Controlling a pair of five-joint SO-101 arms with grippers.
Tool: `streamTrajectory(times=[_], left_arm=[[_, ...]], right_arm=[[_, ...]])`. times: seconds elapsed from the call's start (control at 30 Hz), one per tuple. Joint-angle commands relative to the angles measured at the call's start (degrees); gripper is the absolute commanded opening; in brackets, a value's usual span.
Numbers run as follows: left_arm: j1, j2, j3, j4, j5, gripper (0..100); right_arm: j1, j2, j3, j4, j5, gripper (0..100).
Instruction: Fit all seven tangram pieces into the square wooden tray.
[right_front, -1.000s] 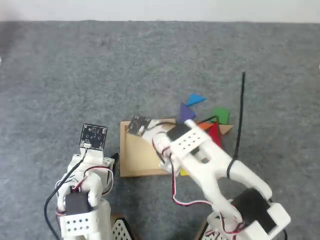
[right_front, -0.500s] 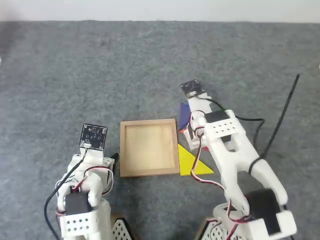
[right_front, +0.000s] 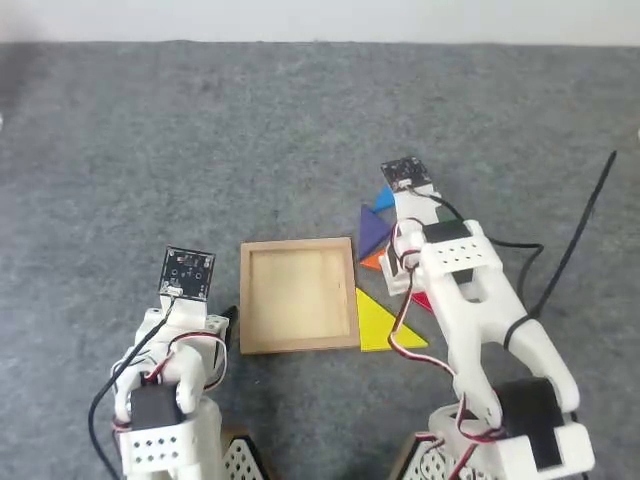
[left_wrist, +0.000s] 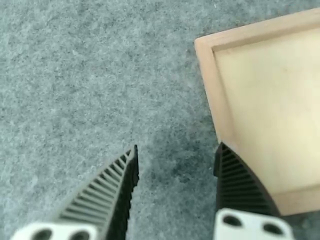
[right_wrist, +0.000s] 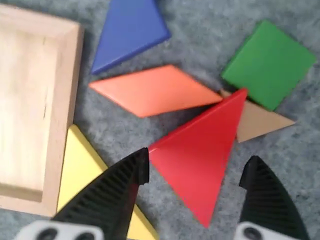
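At the lower edge of the right wrist view, the right gripper (right_wrist: 196, 165) is hovering with its fingers (right_wrist: 115, 195) spread wide and empty, straddling the red triangle (right_wrist: 205, 145). The square wooden tray (right_front: 298, 243) is lying empty, so a first pick-up seems to be in hand. The fingers are likely needing to drop and close on the red edges. Beyond, the tan triangle (right_wrist: 260, 122) and orange parallelogram (right_wrist: 155, 90) are touching its corner, crowding the grasp. At lower left of the high view, the left gripper (left_wrist: 177, 152) is hanging open and empty beside the tray.
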Motion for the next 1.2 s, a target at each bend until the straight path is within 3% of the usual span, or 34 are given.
streamTrajectory(times=[0.0,0.5,0.83,1.17], left_arm=[[-0.09,-1.05,-0.22,0.26,-0.35,24],[-0.09,-1.05,-0.22,0.26,-0.35,24],[-0.09,-1.05,-0.22,0.26,-0.35,24],[-0.09,-1.05,-0.22,0.26,-0.35,24]], right_arm=[[-0.84,-0.31,1.05,-0.92,0.44,35.1],[-1.1,4.18,3.78,-8.75,1.67,36.6],[-1.63,8.66,-0.79,-5.58,1.32,35.9],[-1.63,8.66,-0.79,-6.46,-0.26,11.0]])
